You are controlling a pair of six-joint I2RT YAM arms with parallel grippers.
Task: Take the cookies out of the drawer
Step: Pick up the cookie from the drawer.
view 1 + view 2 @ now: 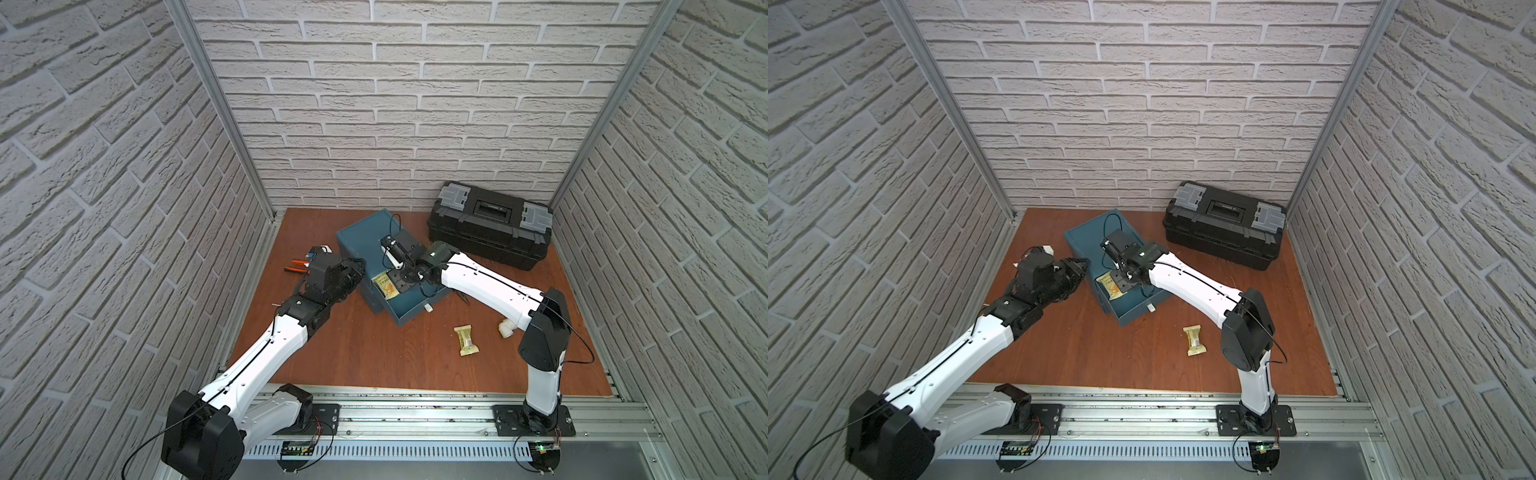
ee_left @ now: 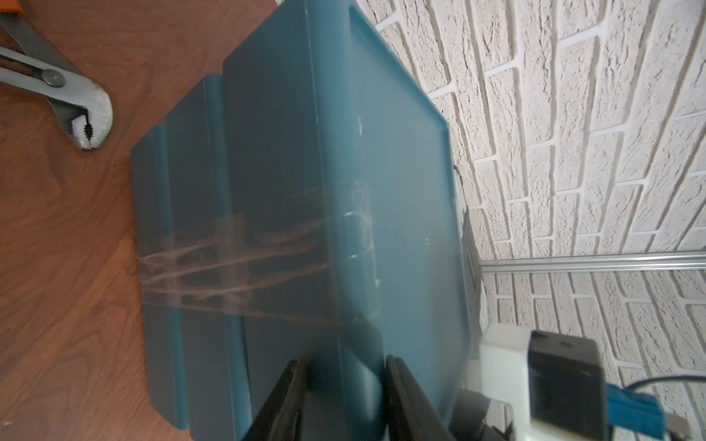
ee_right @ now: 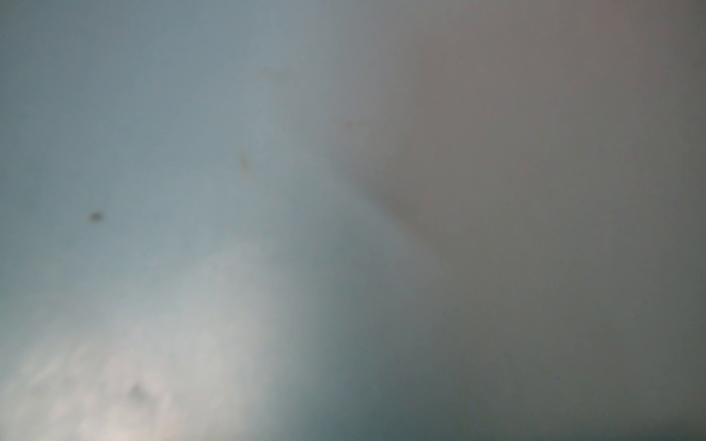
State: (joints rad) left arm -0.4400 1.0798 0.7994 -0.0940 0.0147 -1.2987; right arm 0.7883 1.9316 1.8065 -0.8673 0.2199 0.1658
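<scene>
The teal drawer [image 1: 411,307] [image 1: 1133,311] stands pulled out of its teal cabinet [image 1: 359,239] [image 2: 401,191]. Inside it lies a pale gold cookie packet [image 1: 385,286] [image 1: 1111,286]. My right gripper [image 1: 401,284] [image 1: 1124,282] reaches down into the drawer beside that packet; its fingers are hidden and the right wrist view is a teal-grey blur. Another pale gold cookie packet [image 1: 466,340] [image 1: 1195,340] lies on the table in front of the drawer. My left gripper [image 1: 360,266] [image 2: 345,362] is part open at the cabinet's near top edge.
Orange-handled pliers [image 1: 296,266] [image 2: 76,114] lie left of the cabinet, behind my left wrist. A black toolbox [image 1: 490,226] [image 1: 1223,224] stands at the back right. A white pipe elbow [image 1: 508,328] sits by my right forearm. Brick walls enclose three sides.
</scene>
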